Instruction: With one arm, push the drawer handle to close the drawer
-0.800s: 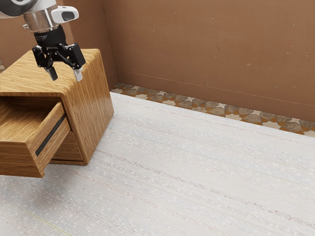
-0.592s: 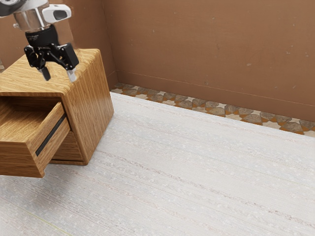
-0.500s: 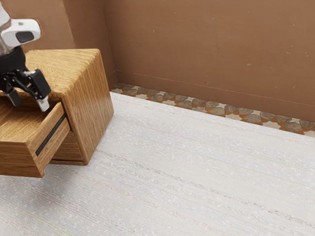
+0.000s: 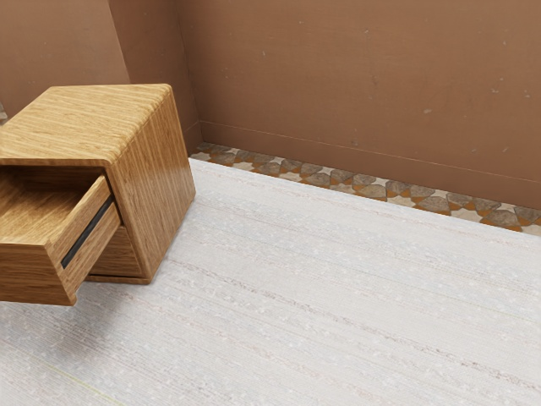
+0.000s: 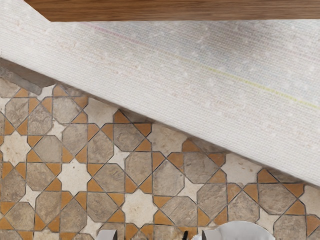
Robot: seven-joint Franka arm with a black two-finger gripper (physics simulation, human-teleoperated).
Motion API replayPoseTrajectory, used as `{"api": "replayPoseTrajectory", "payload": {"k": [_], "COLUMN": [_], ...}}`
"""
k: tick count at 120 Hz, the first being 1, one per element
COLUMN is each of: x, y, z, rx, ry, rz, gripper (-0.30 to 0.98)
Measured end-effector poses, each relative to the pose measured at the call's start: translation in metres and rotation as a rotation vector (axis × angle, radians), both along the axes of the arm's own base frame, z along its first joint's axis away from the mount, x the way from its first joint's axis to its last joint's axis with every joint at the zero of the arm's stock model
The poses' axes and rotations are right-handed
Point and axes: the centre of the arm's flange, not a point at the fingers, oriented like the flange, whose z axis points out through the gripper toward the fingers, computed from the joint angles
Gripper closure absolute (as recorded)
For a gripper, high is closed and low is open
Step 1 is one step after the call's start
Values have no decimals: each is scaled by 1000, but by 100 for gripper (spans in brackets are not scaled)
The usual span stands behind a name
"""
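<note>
In the exterior view, the jaws have left the spot half a second ago where they hung over the open drawer (image 4: 34, 275), having come there from over the top of the cabinet (image 4: 152, 178). The drawer matches the earlier frames: pulled out just as far, no nearer to closed, and the cabinet has kept its place on the counter (image 4: 338, 296). In the wrist view the jaws stand open, their two grey fingertips (image 5: 107, 235) apart with nothing gripped. Beneath and ahead of them lies the tiled floor (image 5: 75, 135); past it, farther from the jaws, come the counter's border and then a wooden edge (image 5: 175, 12), seemingly the drawer's front. It is well apart from the fingertips.
</note>
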Motion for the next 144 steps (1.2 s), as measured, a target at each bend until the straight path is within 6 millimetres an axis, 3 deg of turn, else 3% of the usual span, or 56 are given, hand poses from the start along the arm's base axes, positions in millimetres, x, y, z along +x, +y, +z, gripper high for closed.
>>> {"api": "replayPoseTrajectory", "payload": {"k": [17, 59, 91, 133, 144], "x": [10, 51, 87, 90, 99], "y": [11, -1, 14, 48, 58], "z": [-22, -47, -60, -69, -77], "rx": [-14, -45, -73, -96, -96], "ry": [61, 40, 21, -5, 11], "rz": [-11, -115, -119, -78, -66], "gripper": [59, 61, 65, 69, 69]}}
